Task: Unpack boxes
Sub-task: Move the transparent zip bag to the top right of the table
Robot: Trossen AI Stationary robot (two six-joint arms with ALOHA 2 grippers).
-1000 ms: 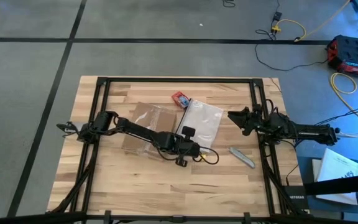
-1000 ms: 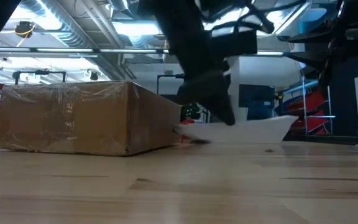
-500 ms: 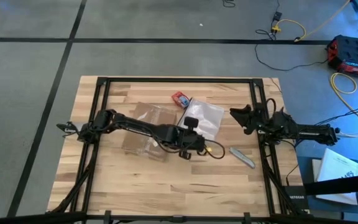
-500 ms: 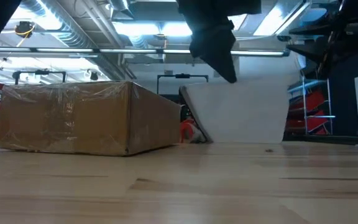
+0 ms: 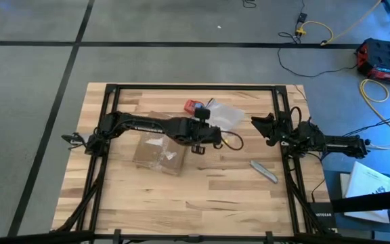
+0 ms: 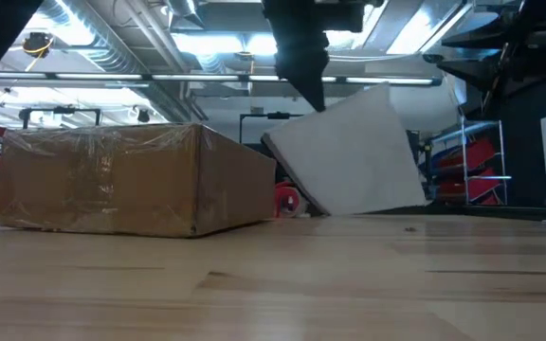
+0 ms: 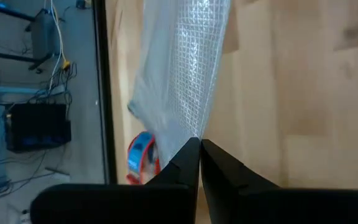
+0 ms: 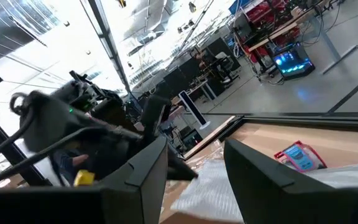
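Observation:
The brown cardboard box [image 5: 158, 152] with clear tape lies flat on the table's left half; the low view shows its side [image 6: 131, 180]. Right of it, the clear silvery plastic bag [image 5: 223, 115] stands raised and tilted [image 6: 349, 156], with my left gripper [image 5: 205, 119] shut on it. A small red-and-blue object [image 5: 193, 105] lies on the table by the bag's far side. My right gripper [image 5: 259, 129] waits open at the table's right, touching nothing [image 8: 194, 180]. My left gripper pinches the bag's edge [image 7: 196, 132] between its two fingertips [image 7: 191, 152], at the bag's raised upper corner [image 6: 322, 106]. The fingers slant down at it from the table's left. The bag is lifted and tilted, its lower edge [image 6: 363, 209] resting on the table.
A grey box cutter [image 5: 264, 171] lies on the table just nearer than my right gripper. A black frame [image 5: 195, 87] runs around the tabletop. Bare wood [image 5: 202, 196] spreads along the near side. Cables and a red case lie on the floor beyond the table.
My left gripper, still shut on the bag, has risen and swung toward the table's far edge. The bag, which lay flat, now stands tilted: its held near edge has gone up and over, while its far edge stays on the table.

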